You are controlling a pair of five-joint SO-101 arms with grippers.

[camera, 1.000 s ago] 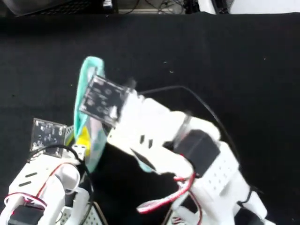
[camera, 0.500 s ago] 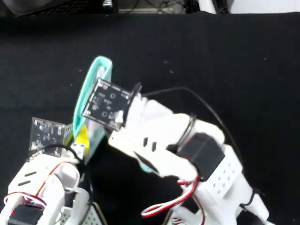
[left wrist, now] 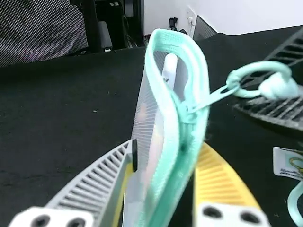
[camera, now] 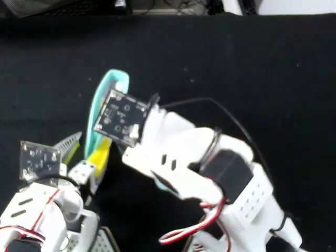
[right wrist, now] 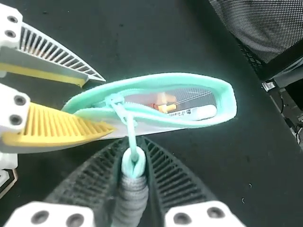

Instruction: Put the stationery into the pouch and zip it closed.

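Note:
A mint-green mesh pouch (camera: 108,86) hangs on edge above the black table, its mouth gaping. Inside lie a white marker (right wrist: 199,112) and some orange items (right wrist: 161,105). The zipper slider (right wrist: 113,100) sits near the pouch's near end. My right gripper (right wrist: 133,144) is shut on the zipper pull (right wrist: 132,163), a green loop on a cord. My left gripper (camera: 93,140) is open, its grey and yellow fingers straddling the pouch's near end (left wrist: 161,142); the grey finger (right wrist: 57,52) stands apart from the fabric. The marker (left wrist: 168,71) also shows at the mouth.
The black cloth table (camera: 252,68) has free room to the right and at the back. The right arm's body (camera: 210,163) lies over the pouch's near right side. A dark mesh chair (right wrist: 265,28) stands beyond the table edge.
My left gripper has opened: its grey finger swung out to the left and the arm drew back left. The pouch and right gripper stayed about where they were.

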